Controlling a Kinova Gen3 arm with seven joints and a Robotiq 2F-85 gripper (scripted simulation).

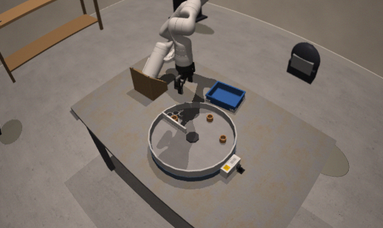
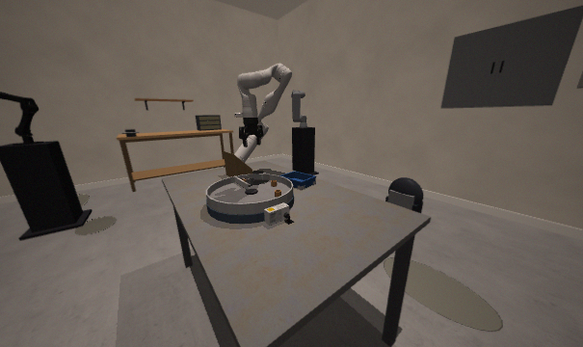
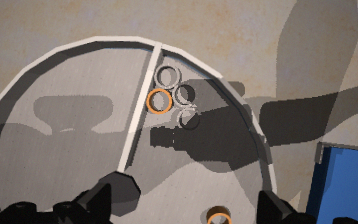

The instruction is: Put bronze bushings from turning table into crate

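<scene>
From where I'm standing, the fingers (image 1: 185,86) (image 2: 251,142) are hanging spread, pinching nothing, over the robot's side of the turning table (image 1: 191,173) (image 2: 240,208) (image 3: 100,39). One bronze bushing (image 1: 174,116) (image 3: 159,90) is sitting low inside the rim, and in the wrist view it is lying ahead of the gap between the fingertips, a little toward the left one. It is nestling right beside the pale bar (image 1: 175,122) (image 2: 243,182) (image 3: 141,107), with steel bushings (image 1: 176,113) (image 3: 184,86) crowding its other side. Being round, it is offering no long axis; the neighbours are deciding the angle. The fingers are facing each other roughly across the bar, so coming straight down, I'd guess, they'd be risking the bar with one tip and steel with the other. A turn of the wrist may be needed. Two more bronze bushings are standing well apart from that cluster, the nearer one (image 1: 209,118) (image 2: 274,183) (image 3: 219,215) toward the blue crate (image 1: 230,104) (image 2: 296,182) (image 3: 320,185), the farther (image 1: 223,139) (image 2: 278,193) past it; either is looking like an easier grip.
</scene>
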